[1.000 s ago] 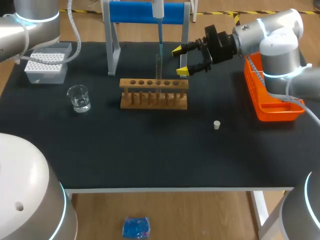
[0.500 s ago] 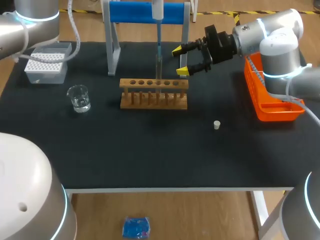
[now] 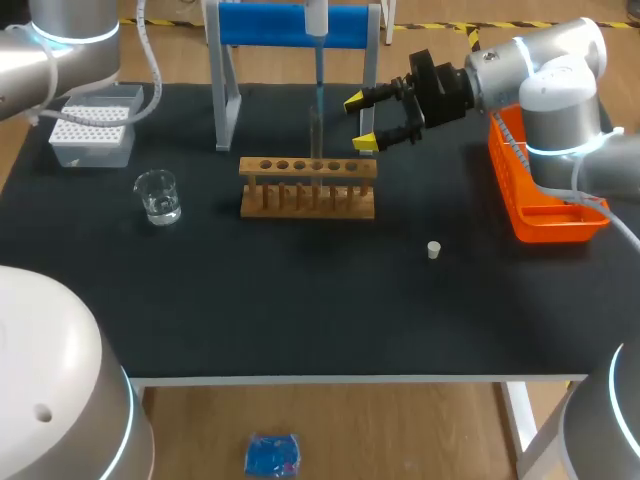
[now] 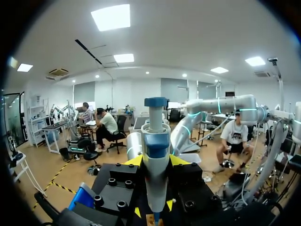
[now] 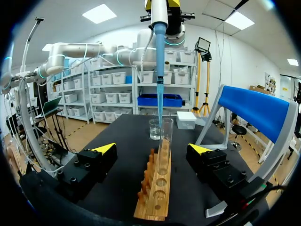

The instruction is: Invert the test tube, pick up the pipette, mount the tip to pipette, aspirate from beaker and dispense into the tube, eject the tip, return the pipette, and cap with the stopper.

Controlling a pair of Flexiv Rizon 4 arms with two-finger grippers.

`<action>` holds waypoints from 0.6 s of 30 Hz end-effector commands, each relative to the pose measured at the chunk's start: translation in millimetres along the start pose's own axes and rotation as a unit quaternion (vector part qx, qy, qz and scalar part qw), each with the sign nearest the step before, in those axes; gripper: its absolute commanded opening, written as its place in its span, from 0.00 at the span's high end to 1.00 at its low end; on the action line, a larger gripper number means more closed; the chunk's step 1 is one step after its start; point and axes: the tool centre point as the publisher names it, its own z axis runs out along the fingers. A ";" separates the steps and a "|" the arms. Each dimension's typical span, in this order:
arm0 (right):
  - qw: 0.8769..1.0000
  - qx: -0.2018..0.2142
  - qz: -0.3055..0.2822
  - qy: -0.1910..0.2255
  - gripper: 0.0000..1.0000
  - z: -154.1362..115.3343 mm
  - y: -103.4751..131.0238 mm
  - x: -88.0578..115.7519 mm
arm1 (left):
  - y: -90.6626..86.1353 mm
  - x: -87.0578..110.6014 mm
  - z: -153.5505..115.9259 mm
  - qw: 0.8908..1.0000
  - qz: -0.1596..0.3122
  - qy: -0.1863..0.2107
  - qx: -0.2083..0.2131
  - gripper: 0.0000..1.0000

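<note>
**Hardly any motion since a second ago: pipette in line with the tube**

Nothing on the table has changed place, and both arms look the same as in the earlier head views. The blue tip may sit a little differently at the glass, but I cannot say this surely.

The left gripper [image 4: 155, 162] is closed on the pipette [image 4: 155, 150], with a yellow finger on each side of its body. The pipette hangs upright. Its long tip [image 5: 160, 84] points straight down to the mouth of the test tube [image 5: 164, 146]. The tube stands upright in a hole of the wooden rack [image 3: 308, 188]. Both long axes are vertical and almost on one line. Whether the tip end is inside the glass or just at the rim, I cannot tell.

The right gripper [image 3: 362, 122] waits just beside the tube with its fingers apart and holds nothing.

I judge this as the dispensing step. Any withdrawal should go straight up along this axis, because a sideways pull could tilt the tube.

The stopper [image 3: 433, 250] lies on the mat well apart from the rack, nearer to the right arm. The beaker [image 3: 158, 196] is on the left side.
</note>
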 end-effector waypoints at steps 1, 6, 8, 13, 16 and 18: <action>1.000 0.001 0.000 0.001 0.00 -0.2 -0.3 -0.9 | 1.2 2.9 0.8 1.000 0.002 -0.003 0.005 1.00; 1.000 0.001 0.000 0.001 0.00 -0.2 -0.3 -0.9 | 1.6 2.9 0.7 1.000 0.008 0.000 0.014 1.00; 1.000 0.001 0.000 0.001 0.00 -0.2 -0.3 -0.9 | 1.6 3.0 0.6 1.000 0.008 0.001 0.016 1.00; 1.000 0.001 0.000 0.001 0.00 -0.2 -0.3 -0.9 | 1.8 3.2 0.2 1.000 0.005 0.005 0.016 1.00; 1.000 0.001 0.000 0.001 0.00 -0.2 -0.3 -0.9 | 2.3 3.1 0.3 1.000 0.001 0.006 0.012 1.00; 1.000 0.001 0.000 0.001 0.00 -0.2 -0.3 -0.9 | 2.6 2.9 0.9 1.000 -0.006 0.007 0.004 1.00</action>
